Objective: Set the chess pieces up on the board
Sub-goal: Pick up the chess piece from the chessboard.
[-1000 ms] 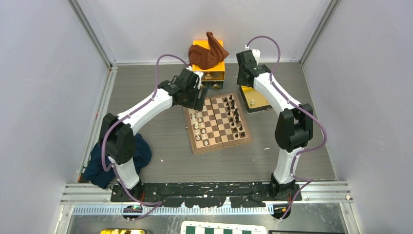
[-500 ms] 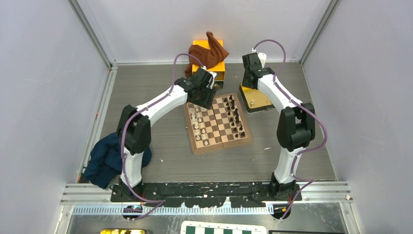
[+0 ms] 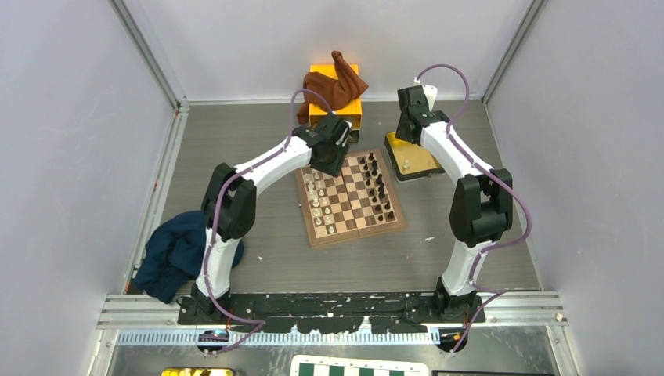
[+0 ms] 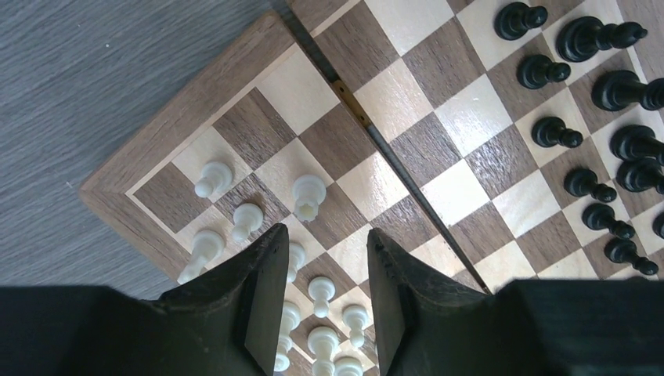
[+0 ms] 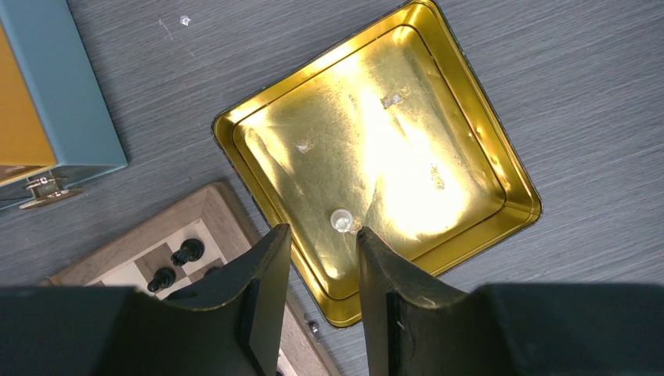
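My left gripper [image 4: 327,237] has come over the far left corner of the board [image 4: 168,133], jaws narrower now and empty above the white pieces [image 4: 308,195], while my right gripper [image 5: 322,233] stays partly open above the gold tin [image 5: 478,149].

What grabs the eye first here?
The wooden chessboard mid-table: cream pieces along its left side, dark pieces along its right, the left hand open above its far-left corner. Next, the shiny gold tray off the board's far-right corner, one white piece in it, under the open right hand. A brown cloth drapes the orange box at the back.
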`<state>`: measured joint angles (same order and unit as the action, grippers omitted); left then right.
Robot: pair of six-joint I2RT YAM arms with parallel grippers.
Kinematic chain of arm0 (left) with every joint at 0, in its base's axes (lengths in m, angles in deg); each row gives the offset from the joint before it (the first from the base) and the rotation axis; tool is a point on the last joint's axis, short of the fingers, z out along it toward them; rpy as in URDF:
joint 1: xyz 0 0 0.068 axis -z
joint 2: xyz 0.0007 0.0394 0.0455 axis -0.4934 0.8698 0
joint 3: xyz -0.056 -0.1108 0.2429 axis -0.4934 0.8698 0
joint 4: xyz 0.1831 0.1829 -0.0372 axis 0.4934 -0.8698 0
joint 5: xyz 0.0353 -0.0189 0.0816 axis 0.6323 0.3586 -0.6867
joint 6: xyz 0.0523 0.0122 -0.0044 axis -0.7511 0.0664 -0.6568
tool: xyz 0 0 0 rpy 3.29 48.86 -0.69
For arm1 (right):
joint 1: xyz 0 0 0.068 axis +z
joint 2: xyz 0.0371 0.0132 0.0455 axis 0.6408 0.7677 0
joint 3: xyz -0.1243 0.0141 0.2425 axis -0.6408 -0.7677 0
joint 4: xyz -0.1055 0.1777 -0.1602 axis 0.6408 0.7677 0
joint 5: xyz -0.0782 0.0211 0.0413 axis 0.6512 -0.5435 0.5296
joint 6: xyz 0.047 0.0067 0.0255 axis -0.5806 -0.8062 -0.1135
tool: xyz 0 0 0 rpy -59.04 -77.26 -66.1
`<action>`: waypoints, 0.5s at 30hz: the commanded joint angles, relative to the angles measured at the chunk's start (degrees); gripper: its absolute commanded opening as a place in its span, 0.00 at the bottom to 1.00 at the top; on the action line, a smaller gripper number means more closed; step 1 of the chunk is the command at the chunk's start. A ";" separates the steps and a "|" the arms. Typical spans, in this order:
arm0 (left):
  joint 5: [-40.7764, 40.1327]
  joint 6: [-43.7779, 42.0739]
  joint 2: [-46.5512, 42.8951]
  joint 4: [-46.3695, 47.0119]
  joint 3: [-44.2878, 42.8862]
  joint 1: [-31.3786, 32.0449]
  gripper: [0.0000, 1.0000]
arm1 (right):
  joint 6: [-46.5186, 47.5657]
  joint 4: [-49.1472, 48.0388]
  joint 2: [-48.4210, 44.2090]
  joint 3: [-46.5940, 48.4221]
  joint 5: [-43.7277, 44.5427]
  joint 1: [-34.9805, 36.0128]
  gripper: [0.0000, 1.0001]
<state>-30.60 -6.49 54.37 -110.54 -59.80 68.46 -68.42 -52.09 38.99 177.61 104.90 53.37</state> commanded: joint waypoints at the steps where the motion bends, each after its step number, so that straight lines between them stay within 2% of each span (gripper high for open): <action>1: -1.94 0.88 0.67 -0.51 -3.69 -0.01 0.42 | -0.92 -2.67 -3.76 -0.06 0.27 -0.23 0.42; 15: -3.63 1.08 3.52 -1.38 -5.62 -0.05 0.38 | -0.80 -2.76 -3.47 0.01 -0.07 -0.63 0.42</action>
<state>-32.89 -5.44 57.71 -111.53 -63.10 68.46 -68.42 -52.42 38.97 177.30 104.57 53.13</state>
